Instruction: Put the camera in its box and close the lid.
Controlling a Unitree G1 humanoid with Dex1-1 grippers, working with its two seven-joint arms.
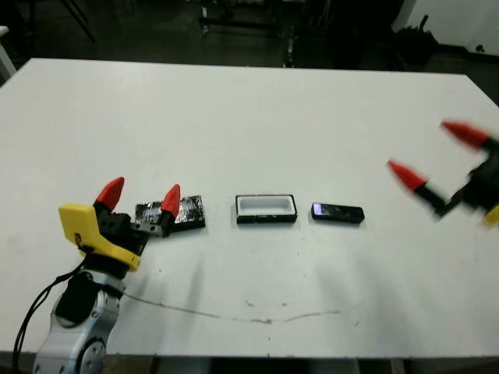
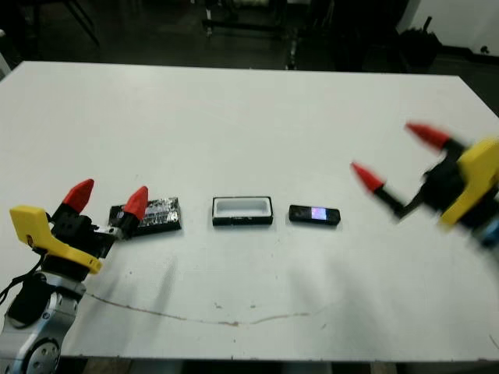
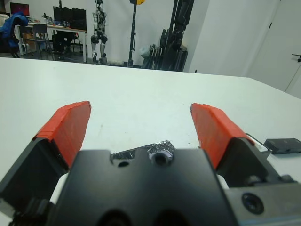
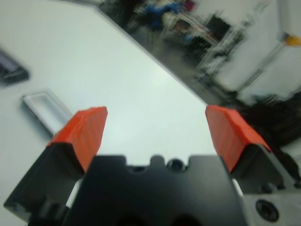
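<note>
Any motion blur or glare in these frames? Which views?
Head views: right tool smeared by motion blur; left tool, box and camera sharp; a bright glint on the camera, crinkly glare on the lid. Right wrist view: the whole background is blurred. Left wrist view: sharp.

A broad white rectangular table [image 1: 234, 117] fills most of the head views, its surface marked near the front edge by a thin, wavy brownish line [image 1: 234, 314]. Beyond its far edge, the left wrist view shows a grey humanoid robot figure [image 3: 99, 28] standing upright, beside dark equipment stands [image 3: 176, 35].
</note>
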